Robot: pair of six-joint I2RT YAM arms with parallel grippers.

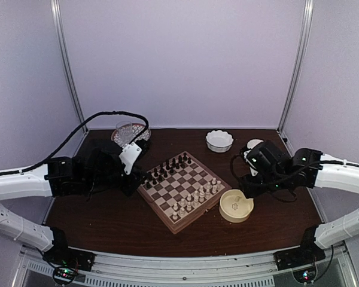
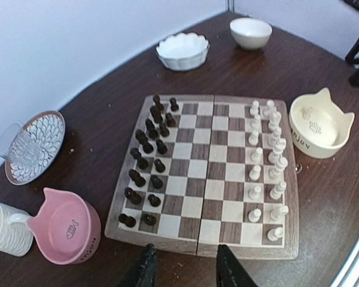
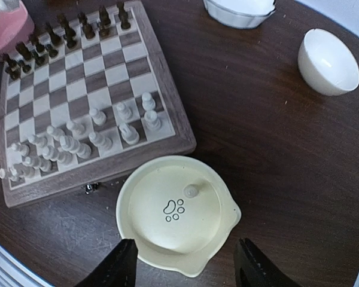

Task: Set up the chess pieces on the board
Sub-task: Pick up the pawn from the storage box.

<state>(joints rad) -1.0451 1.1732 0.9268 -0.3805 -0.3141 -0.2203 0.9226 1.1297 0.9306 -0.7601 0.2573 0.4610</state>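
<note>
As claw hovers, piece lies beneath

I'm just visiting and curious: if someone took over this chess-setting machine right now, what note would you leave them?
Left end effector: open, empty, at one edge of the chessboard.
Right end effector: open, empty, above the cream cat-shaped bowl.
Done: white chess pieces stand in two rows along one side of the board, dark pieces along the opposite side.
Left: one white piece sits in the bowl; it probably has to go on the board.
</note>
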